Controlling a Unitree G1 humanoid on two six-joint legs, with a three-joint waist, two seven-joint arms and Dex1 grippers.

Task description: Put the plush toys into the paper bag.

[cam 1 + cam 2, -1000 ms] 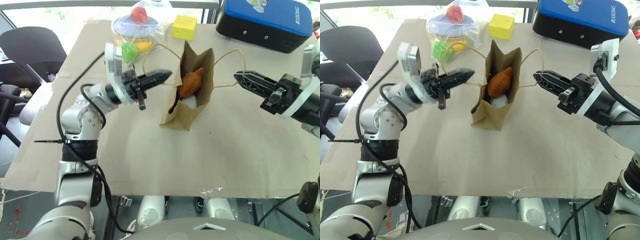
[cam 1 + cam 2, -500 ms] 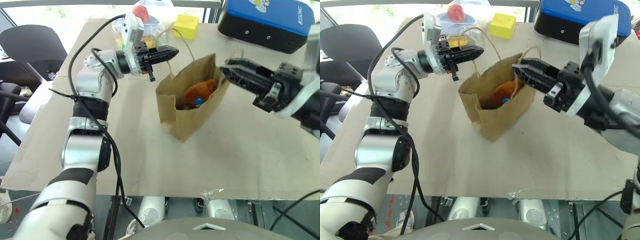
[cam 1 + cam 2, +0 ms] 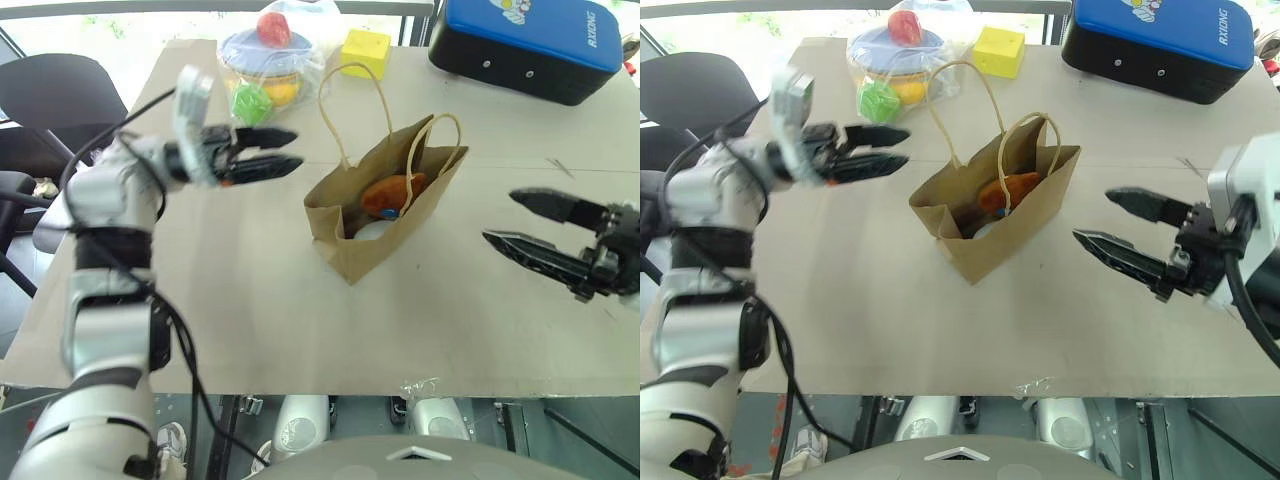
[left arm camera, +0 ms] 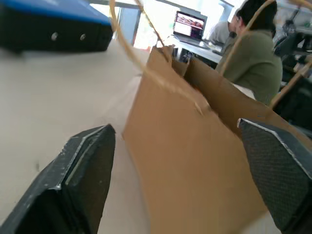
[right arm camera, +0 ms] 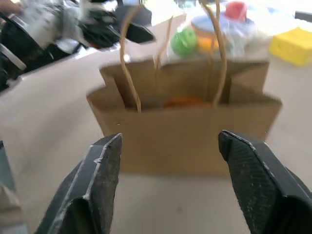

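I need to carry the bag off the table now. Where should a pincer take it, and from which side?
Judging by its pose, take the bag by its two loop handles, coming from above. They stand up clear over the open mouth, while the paper walls are wide and soft, and the toys inside would likely tip it under a side grip.

Matt brown kraft paper bag [image 3: 350,225] with twisted paper handles; furry orange plush toy [image 3: 392,193] inside; glossy clear plastic wrap [image 3: 275,60]; matt beige worktop [image 3: 300,320].

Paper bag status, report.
Both grippers, left and right, open and clear of the paper bag. Bag upright, brown-orange plush and white plush inside. Nothing in the way.
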